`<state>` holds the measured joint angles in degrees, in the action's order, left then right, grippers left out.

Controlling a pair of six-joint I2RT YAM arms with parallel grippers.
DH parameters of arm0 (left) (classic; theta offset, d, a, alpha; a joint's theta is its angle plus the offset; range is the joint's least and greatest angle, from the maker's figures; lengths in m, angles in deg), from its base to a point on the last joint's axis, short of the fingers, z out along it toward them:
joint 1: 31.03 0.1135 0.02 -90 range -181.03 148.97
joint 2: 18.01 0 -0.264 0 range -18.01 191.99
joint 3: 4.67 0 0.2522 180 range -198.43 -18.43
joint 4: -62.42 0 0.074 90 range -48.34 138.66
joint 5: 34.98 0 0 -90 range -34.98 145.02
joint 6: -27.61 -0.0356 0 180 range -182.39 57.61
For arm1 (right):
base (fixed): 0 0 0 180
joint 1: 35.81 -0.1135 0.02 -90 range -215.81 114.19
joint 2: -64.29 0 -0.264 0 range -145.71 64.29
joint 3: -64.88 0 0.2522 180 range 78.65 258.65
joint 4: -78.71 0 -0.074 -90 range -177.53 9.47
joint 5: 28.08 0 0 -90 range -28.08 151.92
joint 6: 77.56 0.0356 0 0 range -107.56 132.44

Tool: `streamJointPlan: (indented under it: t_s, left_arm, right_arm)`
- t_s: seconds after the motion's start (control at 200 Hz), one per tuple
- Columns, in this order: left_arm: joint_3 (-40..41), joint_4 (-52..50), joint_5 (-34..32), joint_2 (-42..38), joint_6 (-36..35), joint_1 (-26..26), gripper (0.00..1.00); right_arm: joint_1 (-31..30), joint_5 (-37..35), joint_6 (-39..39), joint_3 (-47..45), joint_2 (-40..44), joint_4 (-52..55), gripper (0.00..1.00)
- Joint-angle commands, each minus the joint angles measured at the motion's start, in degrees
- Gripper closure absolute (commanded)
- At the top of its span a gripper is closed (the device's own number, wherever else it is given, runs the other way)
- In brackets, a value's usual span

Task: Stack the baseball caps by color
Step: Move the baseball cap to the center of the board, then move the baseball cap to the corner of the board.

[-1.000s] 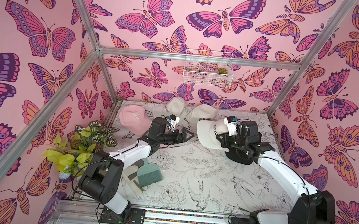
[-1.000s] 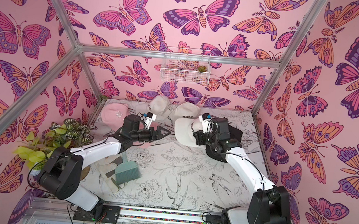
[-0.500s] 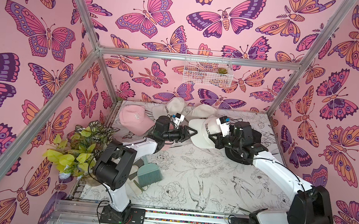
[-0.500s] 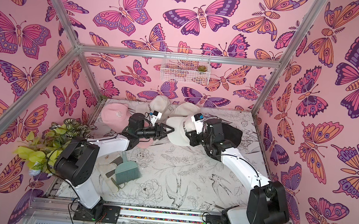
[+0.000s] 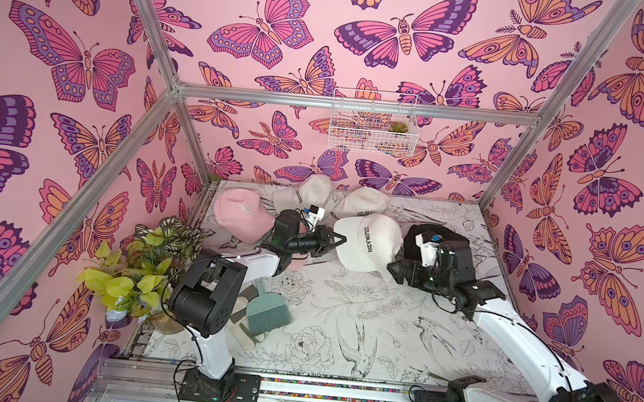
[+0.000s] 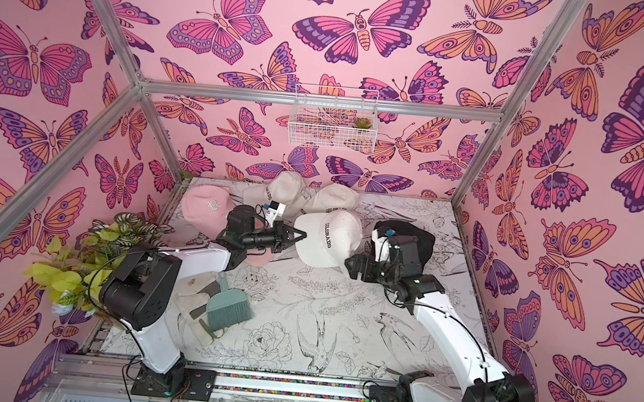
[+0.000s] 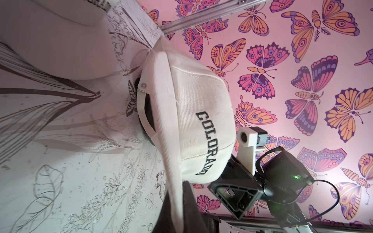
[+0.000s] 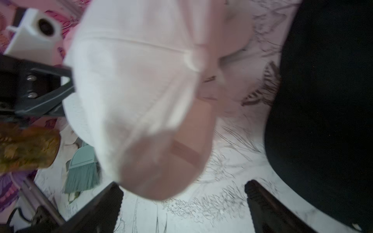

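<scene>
Cream fabric has changed carriers. The COLORADO cap (image 5: 367,241), aloft just beside the black cap (image 5: 455,237), was pinched by the right gripper (image 5: 394,270) a second ago. Now the left gripper (image 5: 338,239) is clamped on its edge farthest from the black cap. The right one, in front of the black cap, has sprung wide and empty. The handover looks complete, so the left arm can likely carry it to the two cream caps (image 5: 313,193) behind.

left claw (image 5: 343,239): pinched closed, arm outstretched | right claw (image 5: 394,270): jaws wide apart
</scene>
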<state>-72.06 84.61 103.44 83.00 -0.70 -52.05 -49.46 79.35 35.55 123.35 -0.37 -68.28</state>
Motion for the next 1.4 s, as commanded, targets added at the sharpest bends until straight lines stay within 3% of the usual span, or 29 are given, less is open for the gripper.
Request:
streamJointPlan:
  t_s: [0.0,0.14,0.35,0.531,0.681,0.921,1.397]
  left_arm:
    - [0.3,-3.4,-1.0,-3.4,-4.4,1.2,1.0]
    - [-1.7,-10.2,-1.7,-4.3,-8.8,1.4,1.0]
    - [-0.2,-11.3,-3.7,-5.9,-11.7,1.9,1.0]
    - [0.7,-14.7,-4.7,-6.7,-13.4,2.8,1.0]
    - [0.8,-14.7,-4.6,-6.0,-12.8,3.1,1.0]
    - [-0.2,-14.6,-3.4,-5.3,-14.3,3.2,1.0]
    - [-1.6,-14.5,-2.1,-1.4,-12.1,3.4,1.0]
  right_arm:
    - [6.8,0.6,11.5,-5.2,2.6,8.3,0.01]
    - [8.0,-1.5,15.6,-9.2,1.7,7.7,0.01]
    - [10.5,-2.9,22.4,-12.1,-6.9,-7.3,0.01]
    - [14.6,-0.7,19.2,-8.0,-17.7,-13.8,0.04]
    - [15.1,-4.6,14.1,-3.2,-23.2,-14.1,0.05]
    - [17.2,-2.5,8.6,6.9,-34.2,-15.1,0.06]
    - [17.4,-2.8,14.5,16.8,-44.6,-22.0,0.07]
